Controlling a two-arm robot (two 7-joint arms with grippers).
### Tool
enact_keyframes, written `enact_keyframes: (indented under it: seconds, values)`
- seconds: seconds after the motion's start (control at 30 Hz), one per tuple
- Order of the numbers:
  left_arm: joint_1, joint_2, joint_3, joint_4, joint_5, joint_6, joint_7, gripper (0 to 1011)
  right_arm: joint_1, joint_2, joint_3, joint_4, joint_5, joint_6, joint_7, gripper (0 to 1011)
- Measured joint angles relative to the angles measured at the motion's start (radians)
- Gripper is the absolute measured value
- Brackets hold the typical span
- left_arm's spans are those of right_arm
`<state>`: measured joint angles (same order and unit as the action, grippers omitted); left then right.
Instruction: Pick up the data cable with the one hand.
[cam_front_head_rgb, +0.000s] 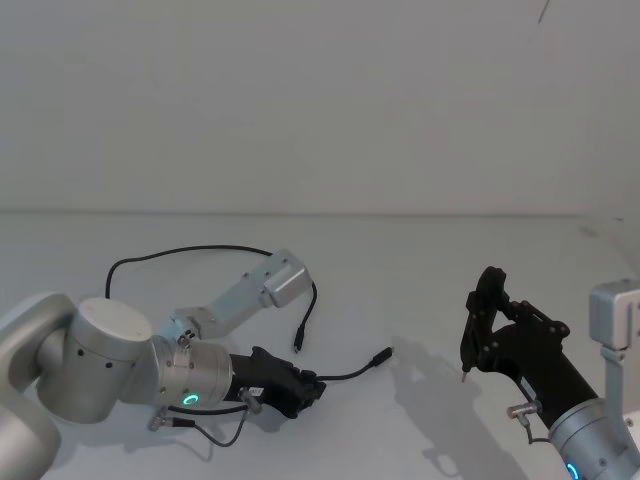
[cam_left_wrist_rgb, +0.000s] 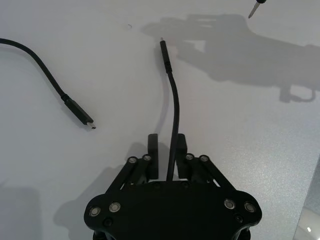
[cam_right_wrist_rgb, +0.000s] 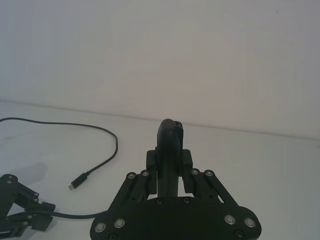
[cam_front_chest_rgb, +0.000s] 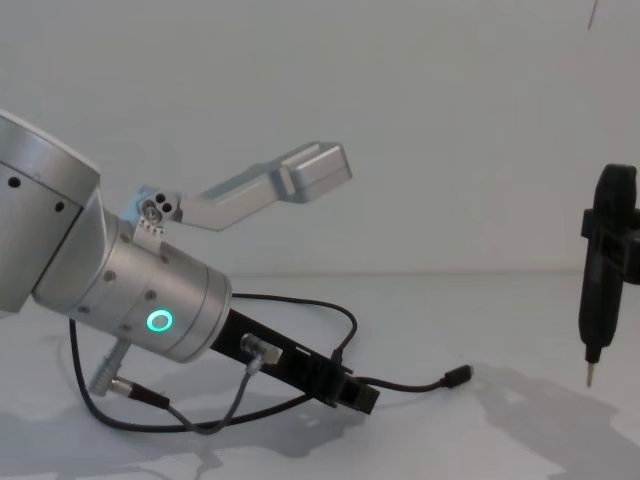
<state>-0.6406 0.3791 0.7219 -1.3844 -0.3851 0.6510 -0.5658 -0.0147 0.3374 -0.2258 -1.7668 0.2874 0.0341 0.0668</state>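
Data cable (cam_left_wrist_rgb: 173, 95) threads left end effector's (cam_left_wrist_rgb: 167, 143) parted fingers (cam_left_wrist_rgb: 152, 148); right end effector (cam_right_wrist_rgb: 170, 162), clenching pen tool (cam_right_wrist_rgb: 170, 134), well apart

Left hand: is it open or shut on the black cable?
Open: the data cable runs between the left hand's fingers, with a gap beside one.

A plain, pale grey table (cam_front_head_rgb: 430, 260) fills the scene and runs back to a bare pale wall along its far edge. On it lies one thin black data cable (cam_front_head_rgb: 190, 252). The cable arcs across the far left of the table, bends round towards the middle and ends in a small metal-tipped plug lying flat near the centre. Its other plug points right, just right of centre; whether that end rests on the surface or sits slightly above it is unclear. Soft dark shadows fall across the near right of the table.
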Motion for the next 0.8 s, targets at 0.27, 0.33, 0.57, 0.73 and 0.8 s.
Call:
enact_keyframes:
  seconds: [0.27,0.33,0.57,0.73,0.8]
  values:
    - [-0.001,0.0,0.001,0.001,0.0,0.001,0.001,41,0.0,0.0,0.0,0.0,0.0,0.0,0.0,279]
    - [0.0,0.001,0.002,-0.002,0.0,-0.003,0.002,41,0.0,0.0,0.001,0.0,0.0,0.0,0.0,279]
    - [0.004,0.013,0.007,-0.021,0.006,-0.035,-0.001,41,0.003,-0.002,0.011,-0.02,0.007,0.004,0.007,279]
    - [0.005,0.036,0.018,-0.045,0.02,-0.083,-0.028,41,0.015,-0.006,0.028,-0.053,0.036,0.013,0.025,279]
    - [0.005,0.045,0.023,-0.053,0.024,-0.096,-0.038,41,0.02,-0.008,0.034,-0.062,0.051,0.019,0.033,279]
